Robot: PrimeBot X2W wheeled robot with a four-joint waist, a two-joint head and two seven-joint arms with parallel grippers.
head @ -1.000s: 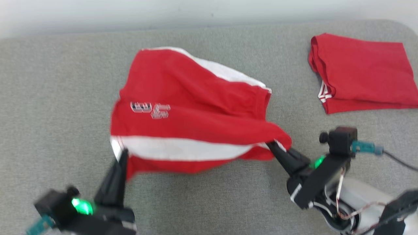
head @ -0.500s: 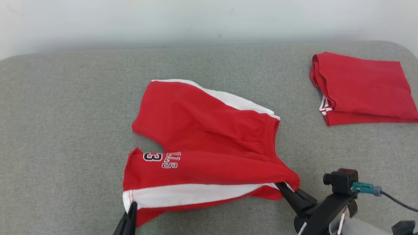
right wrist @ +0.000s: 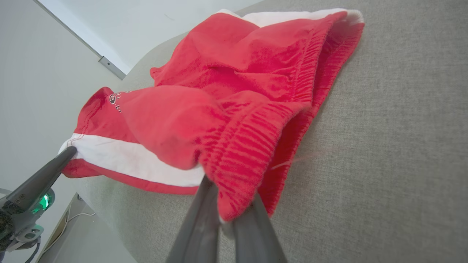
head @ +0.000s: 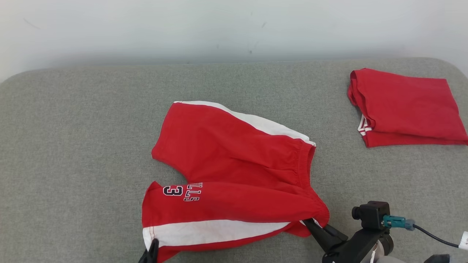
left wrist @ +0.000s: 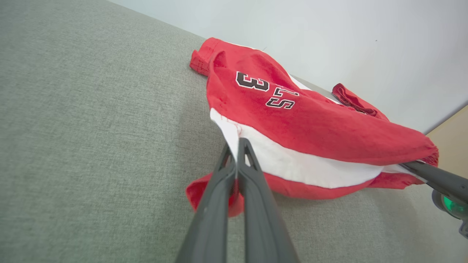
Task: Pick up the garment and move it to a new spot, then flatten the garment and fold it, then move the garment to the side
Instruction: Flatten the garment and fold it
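Head view: at the grey pad's (head: 73,146) front edge, left of its middle, the left gripper (head: 153,244) is clenched on the red shorts (head: 234,171). It pinches the hem of the near leg where the white stripe meets it. In the left wrist view the 2 fingers press together with only cloth between them.

The shorts lie across the pad's middle. The far leg rests flat on the pad, while the near leg, with the "3" and lettering, hangs slightly raised between the 2 grippers.

At the pad's front edge, right of its middle, the right gripper (head: 310,223) is clamped on the gathered waistband corner. A folded red garment (head: 406,107) sits at the pad's far right corner, well apart.

The shorts look light, thin and limp, so they will likely sag and crease wherever they are unsupported. The stitched hem and the thick ribbed waistband seem the firmest places to grip. Holding both ends should keep the near leg taut for flattening.
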